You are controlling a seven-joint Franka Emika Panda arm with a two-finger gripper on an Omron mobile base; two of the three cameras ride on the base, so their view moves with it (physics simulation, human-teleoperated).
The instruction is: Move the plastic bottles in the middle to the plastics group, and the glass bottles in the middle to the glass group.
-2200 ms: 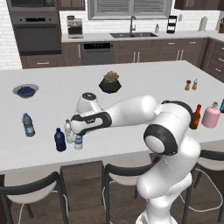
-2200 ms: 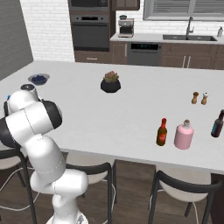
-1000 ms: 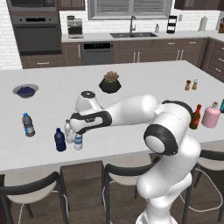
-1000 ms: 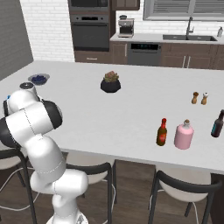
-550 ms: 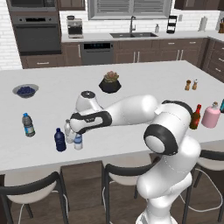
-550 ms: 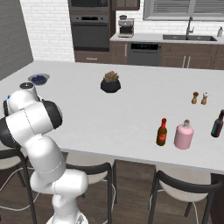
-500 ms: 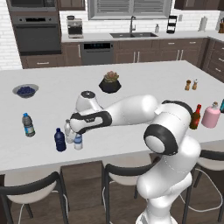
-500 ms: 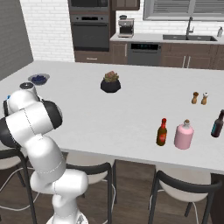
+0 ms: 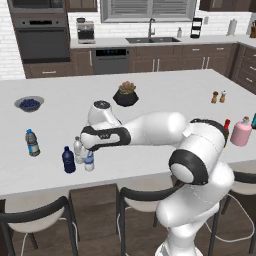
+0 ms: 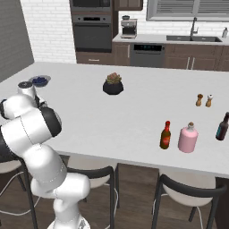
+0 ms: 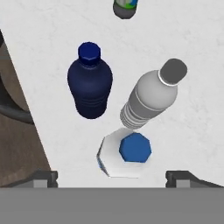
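item: pincer (image 11: 111, 177), hanging directly over the plastics cluster at the near left edge of the tabletop (image 9: 165, 95). jaws stand wide apart, holding nothing; tips flank a bottle without touching it, which reads as a release.

item: small clear bottle, blue cap, blue label (image 11: 124, 153). upright, free-standing, beneath the pincer.

item: plain greyish bottle, grey cap (image 11: 151, 96). upright, ribbed lower body, just beside the blue-capped one.

item: squat dark navy bottle (image 11: 89, 85). upright, just beside both; the three form a tight group, judged the sorting target for plastics.

item: clear bottle, blue cap (image 9: 32, 142). stands apart, further left.

item: slim red-brown bottle, red cap (image 10: 166, 134). upright, just beside the pink bottle (image 10: 188, 137), near a dark teal bottle (image 10: 222, 126); judged already with the glass.
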